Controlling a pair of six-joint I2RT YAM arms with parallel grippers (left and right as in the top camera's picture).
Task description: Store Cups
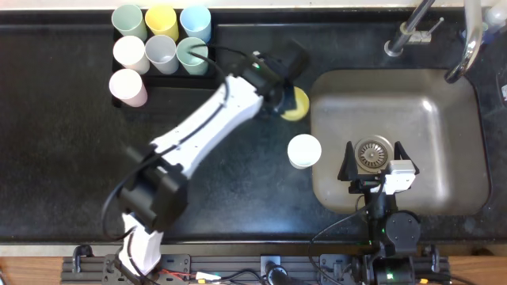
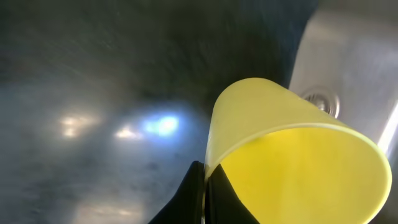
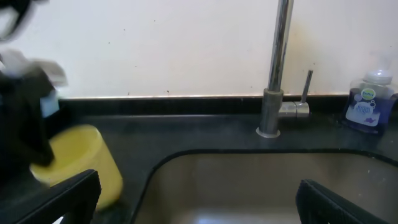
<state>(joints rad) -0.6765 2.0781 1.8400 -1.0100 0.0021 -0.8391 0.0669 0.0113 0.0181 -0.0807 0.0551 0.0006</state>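
My left gripper point(image 1: 283, 89) is shut on the rim of a yellow cup point(image 1: 297, 105), held tilted over the dark counter just left of the sink point(image 1: 444, 87). In the left wrist view a finger point(image 2: 198, 194) pinches the yellow cup point(image 2: 292, 155) at its rim. A white cup point(image 1: 304, 150) stands on the counter by the sink's left edge. My right gripper point(image 1: 374, 162) sits open above the sink with nothing in it. From there I see the yellow cup point(image 3: 81, 163) and the left gripper point(image 3: 25, 112).
A black rack point(image 1: 119, 73) at the back left holds several pastel cups, and a pink cup point(image 1: 128, 87) stands at its front corner. A faucet point(image 3: 277, 68) rises behind the sink, with a soap bottle point(image 3: 370, 102) to its right.
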